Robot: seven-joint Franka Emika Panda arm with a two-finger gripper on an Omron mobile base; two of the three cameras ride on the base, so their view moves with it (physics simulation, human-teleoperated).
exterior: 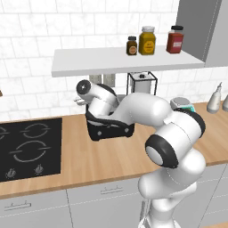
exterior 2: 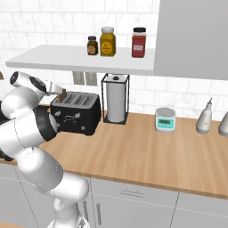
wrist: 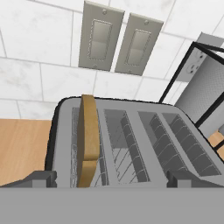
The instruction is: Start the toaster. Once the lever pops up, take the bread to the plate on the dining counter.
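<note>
Left base: arm draped over toaster (exterior: 109,131) on wood worktop (exterior: 89,156).
Right base: bread (exterior 2: 63,95) upright in toaster's leftmost slot.
Hand: gripper (wrist: 111,178) fingers spread wide, empty, touching nothing, above toaster; bread between them, nearer left tip.

Bright, even rendered light, soft shadows, slightly coarse, no glare.
</note>
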